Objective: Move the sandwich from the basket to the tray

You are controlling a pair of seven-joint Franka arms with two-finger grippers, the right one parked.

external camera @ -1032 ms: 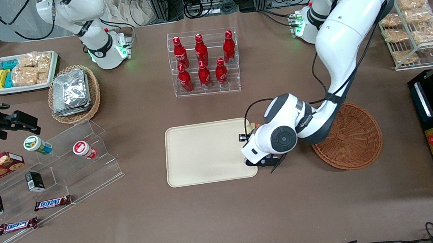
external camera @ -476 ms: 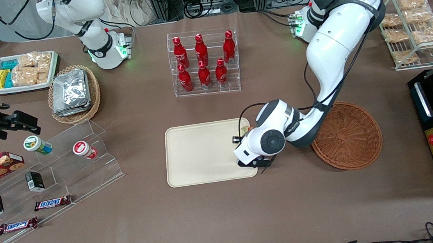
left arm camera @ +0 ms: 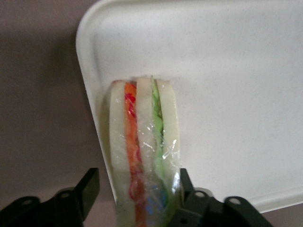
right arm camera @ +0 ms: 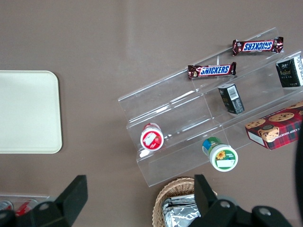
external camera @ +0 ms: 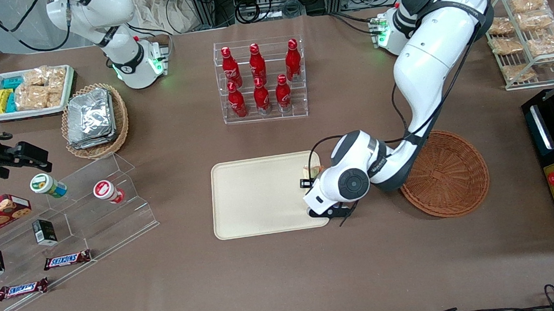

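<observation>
Hovering over the tray's (external camera: pixel 255 197) edge nearest the basket (external camera: pixel 446 173), the gripper (left arm camera: pixel 135 203) has its two black fingers (left arm camera: pixel 83 191) spread apart, one on each side of the sandwich (left arm camera: pixel 142 156). In the wrist view the finger by the green layer looks pressed against the wrap, while a narrow gap shows between the other finger and the white bread, so the sandwich is not clamped. The wrapped wedge stands on edge, its orange and green layers facing the camera, right along the tray's low rim near a rounded corner; it appears to rest on the tray. In the front view only a small piece of the sandwich (external camera: pixel 311 171) shows beside the arm's white wrist. Most of the tray's cream surface lies bare toward the parked arm's end. The basket sits on the brown table (external camera: pixel 288 285), toward the working arm's end, apart from the tray, with the arm's elbow over its rim. A clear rack of red bottles (external camera: pixel 260 79) stands farther from the front camera than the tray, well apart from it
</observation>
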